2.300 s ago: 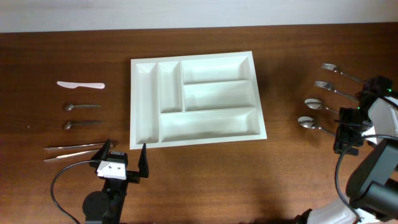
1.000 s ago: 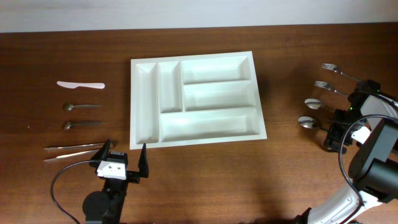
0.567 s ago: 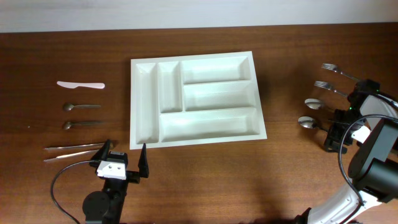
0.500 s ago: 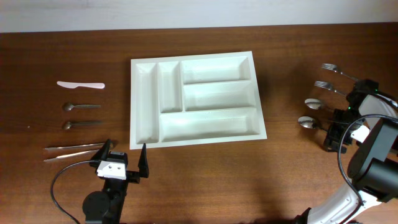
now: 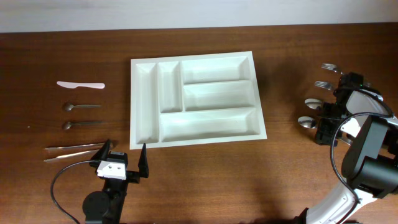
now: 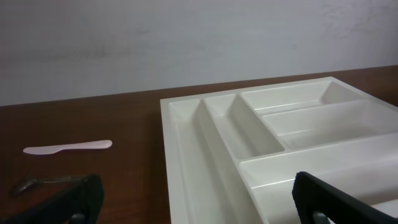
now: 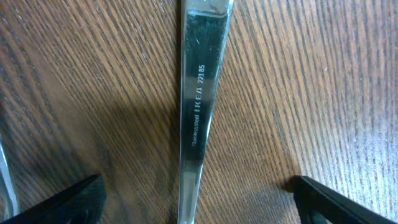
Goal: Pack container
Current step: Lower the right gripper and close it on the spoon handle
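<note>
The tray (image 5: 211, 124) lies in the middle of the counter (image 5: 280, 174), and the right gripper (image 7: 199, 202) stands open astride a spoon handle (image 7: 198, 106), probably to pick it up, while the left gripper (image 5: 125, 149) rests open near the tray.

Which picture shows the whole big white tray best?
Overhead: the whole tray shows, all five compartments empty. The left wrist view cuts it off at the right. The right wrist view misses it.
</note>
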`<action>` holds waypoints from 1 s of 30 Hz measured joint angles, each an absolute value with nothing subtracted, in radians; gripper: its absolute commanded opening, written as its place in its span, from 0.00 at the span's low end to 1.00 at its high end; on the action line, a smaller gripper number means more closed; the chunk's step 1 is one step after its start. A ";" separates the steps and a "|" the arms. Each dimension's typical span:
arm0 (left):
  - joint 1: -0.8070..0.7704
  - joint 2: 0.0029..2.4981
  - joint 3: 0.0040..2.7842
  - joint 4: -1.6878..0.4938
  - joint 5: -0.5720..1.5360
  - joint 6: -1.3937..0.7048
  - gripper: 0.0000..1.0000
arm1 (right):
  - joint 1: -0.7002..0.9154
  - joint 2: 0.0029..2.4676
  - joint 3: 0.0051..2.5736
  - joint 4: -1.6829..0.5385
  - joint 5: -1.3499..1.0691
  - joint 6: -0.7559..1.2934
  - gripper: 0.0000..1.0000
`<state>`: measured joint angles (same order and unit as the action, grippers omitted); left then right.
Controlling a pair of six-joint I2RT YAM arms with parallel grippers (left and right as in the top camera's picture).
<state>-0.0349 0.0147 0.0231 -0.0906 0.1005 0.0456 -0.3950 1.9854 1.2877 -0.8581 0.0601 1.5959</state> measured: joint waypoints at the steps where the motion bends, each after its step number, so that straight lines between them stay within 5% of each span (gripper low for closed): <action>1: -0.035 0.015 0.023 -0.091 0.100 0.046 0.99 | -0.395 1.985 1.288 -0.858 0.060 1.597 0.91; 11: -0.035 0.015 0.023 -0.091 0.101 0.046 0.99 | -0.395 1.985 1.288 -0.859 0.063 1.619 0.61; 15: -0.035 0.015 0.023 -0.091 0.101 0.046 0.99 | -0.395 1.985 1.288 -0.859 0.059 1.622 0.57; 19: -0.035 0.015 0.023 -0.091 0.101 0.046 0.99 | -0.395 1.985 1.288 -0.859 0.059 1.624 0.38; 28: -0.035 0.015 0.023 -0.091 0.101 0.046 0.99 | -0.395 1.985 1.288 -0.858 0.059 1.622 0.37; 30: -0.035 0.015 0.023 -0.091 0.101 0.046 0.99 | -0.395 1.985 1.288 -0.858 0.059 1.622 0.31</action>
